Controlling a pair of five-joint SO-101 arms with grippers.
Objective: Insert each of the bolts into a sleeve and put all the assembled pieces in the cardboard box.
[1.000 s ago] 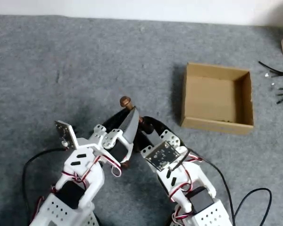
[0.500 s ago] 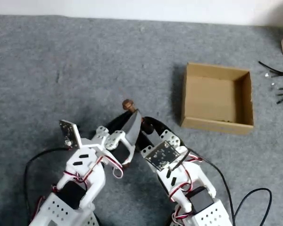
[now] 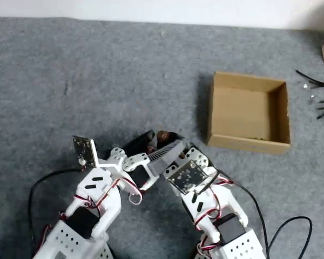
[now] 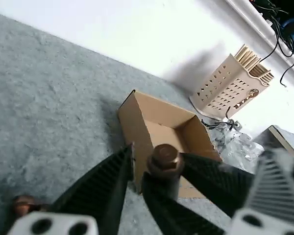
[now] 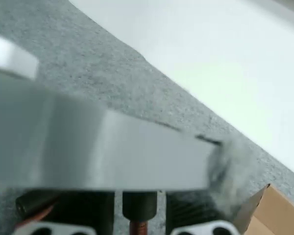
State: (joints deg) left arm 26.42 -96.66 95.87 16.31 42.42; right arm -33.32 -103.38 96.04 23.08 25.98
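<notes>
My left gripper (image 3: 164, 144) is wide open near a bolt whose brown head (image 3: 162, 136) shows between the two arms. In the left wrist view the bolt head (image 4: 164, 156) stands at the tips of my left gripper (image 4: 139, 171), close against the other arm's dark fingers (image 4: 210, 181). My right gripper (image 5: 137, 215) is shut on a black sleeve (image 5: 137, 201) with a copper end below it. A blurred grey finger (image 5: 98, 152) crosses just in front of it. The cardboard box (image 3: 248, 143) sits open to the right, also seen as the box (image 4: 137, 122).
A beige perforated holder (image 4: 230, 88) and loose cables (image 3: 318, 97) lie at the far right beyond the box. A small copper piece (image 4: 24, 203) rests on the grey carpet near my left gripper. The white wall bounds the far side.
My left gripper has swung right and toward the arms' bases and opened, and the bolt head now shows over the right gripper. The right arm has barely moved.
</notes>
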